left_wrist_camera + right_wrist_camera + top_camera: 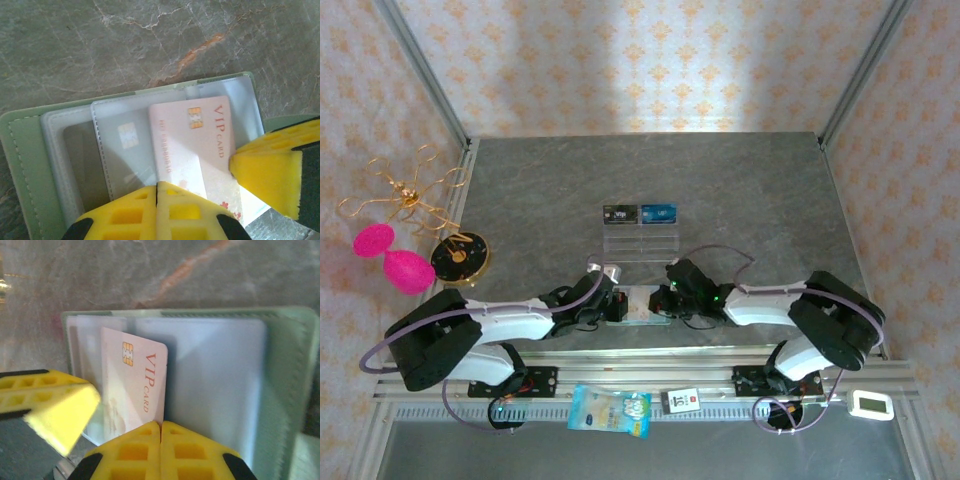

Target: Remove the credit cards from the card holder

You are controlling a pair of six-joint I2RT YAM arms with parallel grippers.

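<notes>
We see card holder (638,305) open, at 6 o'clock of clear rack (640,238). Whitish VIP credit card (192,145) on its clear pockets. Left gripper (157,187) at holder's 9 o'clock, right gripper (160,426) at 3 o'clock. Both are fully closed, with fingertips at card's edge. Whether either grips anything, we cannot tell.

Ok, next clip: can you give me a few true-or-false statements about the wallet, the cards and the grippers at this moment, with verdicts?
1. The wallet lies open on the table. True.
2. Both grippers are wide open. False: the left gripper and right gripper are shut.
3. The VIP card is blue. False: it is whitish with reddish lettering.
4. A second chip card sits behind clear plastic. True.
5. The clear rack is bare. False: it holds a dark card and a blue card.
</notes>
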